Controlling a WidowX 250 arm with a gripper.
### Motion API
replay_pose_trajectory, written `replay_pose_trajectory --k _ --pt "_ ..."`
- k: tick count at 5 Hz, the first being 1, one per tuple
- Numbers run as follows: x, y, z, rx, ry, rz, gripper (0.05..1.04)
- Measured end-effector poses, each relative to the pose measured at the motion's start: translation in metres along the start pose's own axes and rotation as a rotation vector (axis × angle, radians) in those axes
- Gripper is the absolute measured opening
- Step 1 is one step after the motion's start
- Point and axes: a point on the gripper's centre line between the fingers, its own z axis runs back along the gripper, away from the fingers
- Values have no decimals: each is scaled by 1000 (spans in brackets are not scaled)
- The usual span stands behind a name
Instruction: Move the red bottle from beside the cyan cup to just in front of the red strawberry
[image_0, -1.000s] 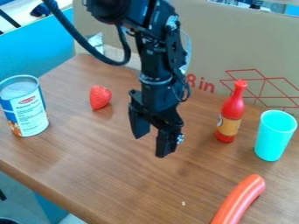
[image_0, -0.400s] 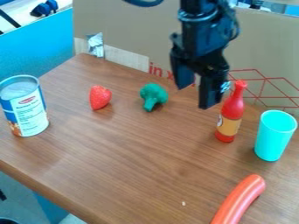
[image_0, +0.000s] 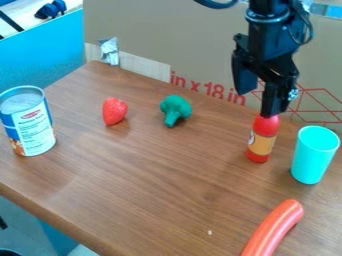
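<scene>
Taking the clock face as laid over the camera view, with 12 o'clock at its top edge, the black arm (image_0: 267, 32) came in at 1 o'clock, and its gripper (image_0: 259, 103) hung at about 2 o'clock from the middle. The jaws stood apart, with a gap between them and nothing clamped in it. The nearer jaw covered the neck of the red bottle (image_0: 262, 143), which stood upright on the wooden table (image_0: 153, 185) at 3 o'clock, a tan label around its body; whether the two touched could not be told. Near the bottle, towards 4 o'clock from it, stood a turquoise cup (image_0: 312, 157), upright and open at the top. An orange-red sausage (image_0: 274, 227) lay at 5 o'clock, slightly curved and cut off by the bottom edge of the view. The green broccoli (image_0: 175, 107) lay near 12 o'clock, its stem pointing towards 6. At 10 o'clock was a red strawberry (image_0: 114, 111), its narrow end also towards 6, and at 9 o'clock, well apart from the bottle, a blue and white can (image_0: 30, 125) stood upright. Behind the table, a cardboard panel (image_0: 153, 35) with red print ran from 11 round to 2 o'clock, a silvery scrap (image_0: 109, 51) against its 11 o'clock end.
</scene>
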Motion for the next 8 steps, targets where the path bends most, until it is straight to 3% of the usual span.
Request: replay_pose_trajectory --k 2,4,6,8 --pt "15 10 -35 23 80 12 1002" --pt "22 15 -49 -8 54 43 945" --pt "29 16 -46 -17 22 86 404" --pt "21 30 -46 3 30 153 361"
